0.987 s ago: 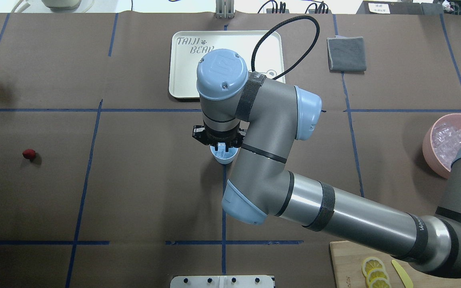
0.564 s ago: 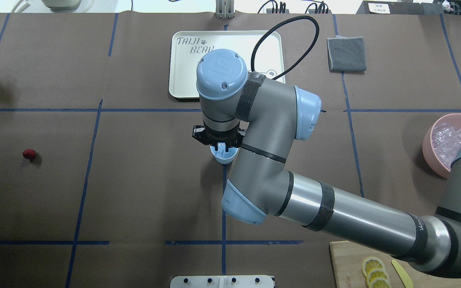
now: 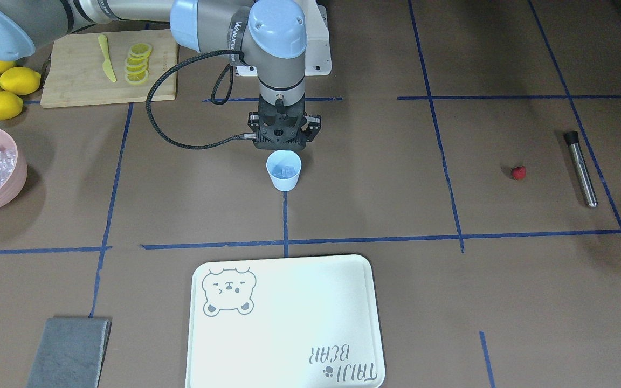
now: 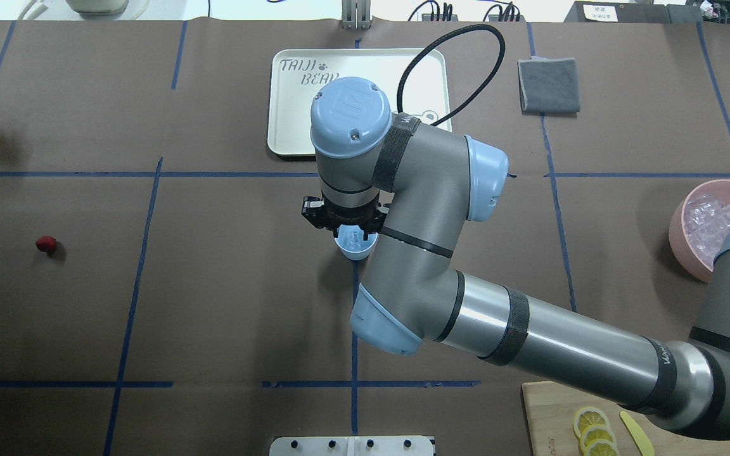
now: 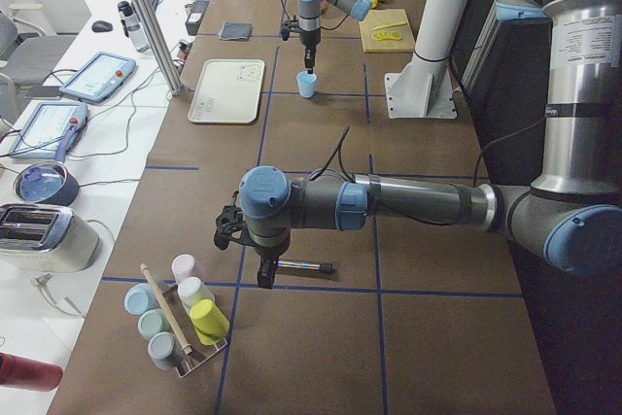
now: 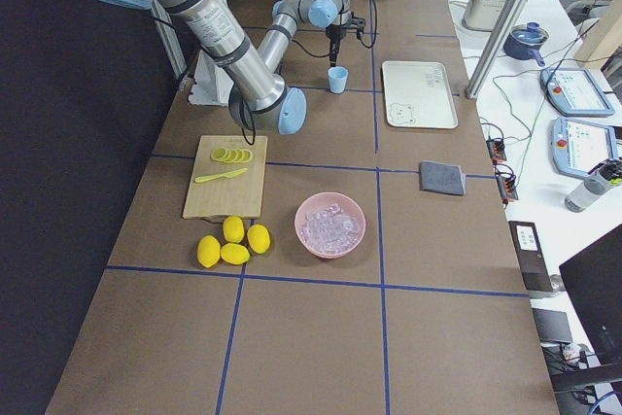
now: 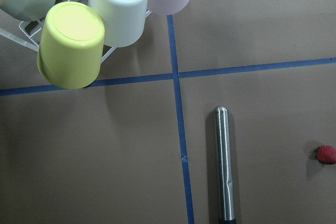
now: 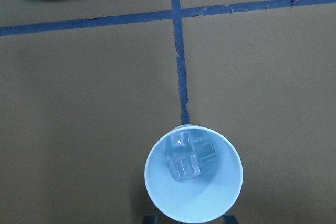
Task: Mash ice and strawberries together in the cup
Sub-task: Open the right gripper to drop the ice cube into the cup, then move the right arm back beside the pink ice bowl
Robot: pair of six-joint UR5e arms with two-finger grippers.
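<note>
The light blue cup (image 3: 283, 178) stands upright at the table's middle, on a blue tape line. A few clear ice cubes (image 8: 185, 156) lie in the cup (image 8: 210, 200). My right gripper (image 3: 283, 144) hangs straight above the cup (image 4: 355, 248), open and empty; its fingertips (image 8: 149, 219) show wide apart at the wrist view's lower edge. One small red strawberry (image 3: 518, 172) lies alone on the table, far off on my left side (image 4: 46, 244). My left gripper (image 5: 262, 277) hovers near the berry (image 7: 326, 154); I cannot tell if it is open or shut.
A metal rod (image 3: 581, 170) lies beside the strawberry. A pink bowl (image 3: 16, 180) of ice sits on my right, with lemons (image 3: 0, 91) and a cutting board (image 3: 73, 81) carrying lemon slices. A white tray (image 3: 289, 323), a grey cloth (image 3: 68, 353) and a cup rack (image 7: 79, 30) are also here.
My right gripper has opened further, staying in place over the cup. The cup and strawberry have not moved.
</note>
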